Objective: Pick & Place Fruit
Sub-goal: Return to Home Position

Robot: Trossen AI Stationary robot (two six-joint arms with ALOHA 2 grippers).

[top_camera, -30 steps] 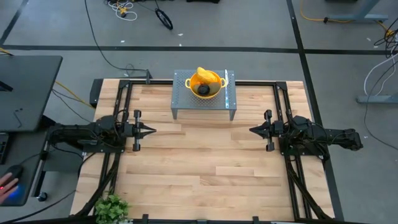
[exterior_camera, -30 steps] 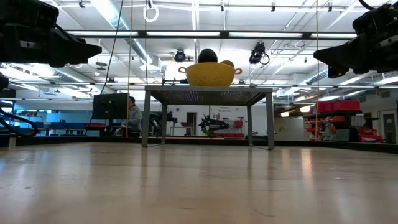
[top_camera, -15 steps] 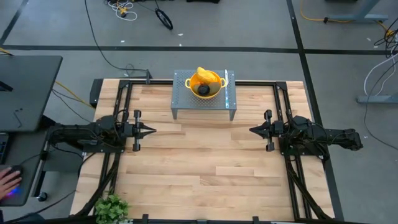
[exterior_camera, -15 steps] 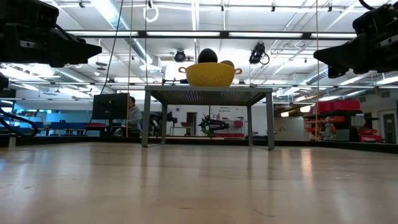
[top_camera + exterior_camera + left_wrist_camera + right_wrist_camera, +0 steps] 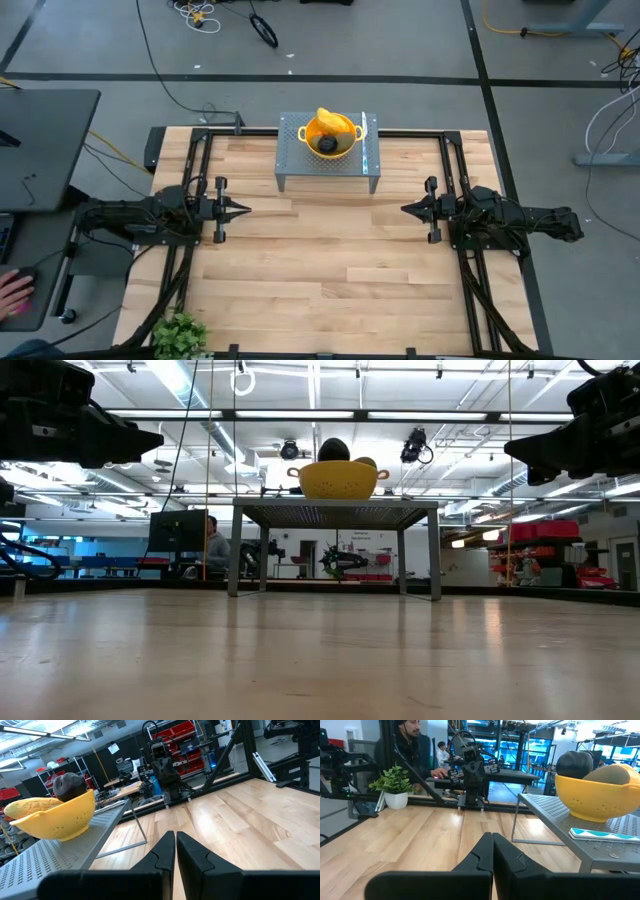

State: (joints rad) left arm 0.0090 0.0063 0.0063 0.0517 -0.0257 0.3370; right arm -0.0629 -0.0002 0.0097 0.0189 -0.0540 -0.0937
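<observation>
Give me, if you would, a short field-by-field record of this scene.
shelf: grey perforated metal, at the back edge of the table
bowl: yellow, on shelf, holding a dark round fruit and a yellow-orange fruit
white-and-teal strip: flat on shelf, right of bowl
left gripper: shut, empty, over table's left side
right gripper: shut, empty, over table's right side

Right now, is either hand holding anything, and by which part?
Nothing held. The left hand and right hand are both shut and empty over the table. The fruit is in the yellow bowl on the shelf, the white-and-teal strip beside it.
</observation>
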